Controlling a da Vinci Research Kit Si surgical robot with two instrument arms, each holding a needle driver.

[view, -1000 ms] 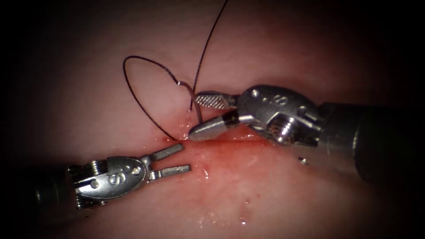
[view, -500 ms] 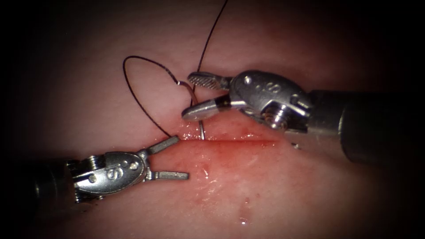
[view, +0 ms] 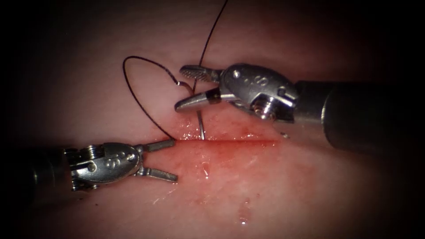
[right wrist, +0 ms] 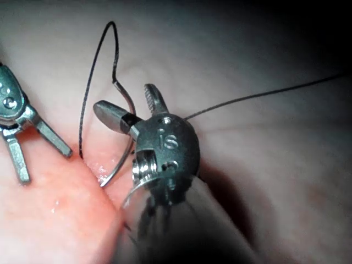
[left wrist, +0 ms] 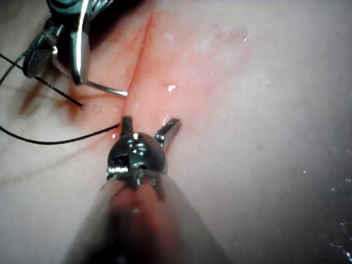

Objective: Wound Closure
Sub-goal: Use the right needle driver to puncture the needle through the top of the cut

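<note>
At the cut [view: 230, 140], your needle [view: 199, 119] is standing in the tissue [view: 265, 186], right tool [view: 183, 88] gaping around its shank, left tool [view: 170, 160] open, empty; stitch unfinished, thread [view: 133, 95] trailing loose.

Needle [view: 198, 113]: thin curved steel, standing w/ its tip end sunk in the tissue [view: 274, 186] at the upper lip of the cut [view: 230, 140], swaged end up. Neither claw grips it. Thread [view: 133, 95]: dark, runs from the swage in a wide loop over the tissue on the far side of the cut and enters tissue near the cut's left end; a second strand rises toward the tissue's far edge. Cut: horizontal slit, edges wet w/ red fluid [view: 212, 157].
</note>
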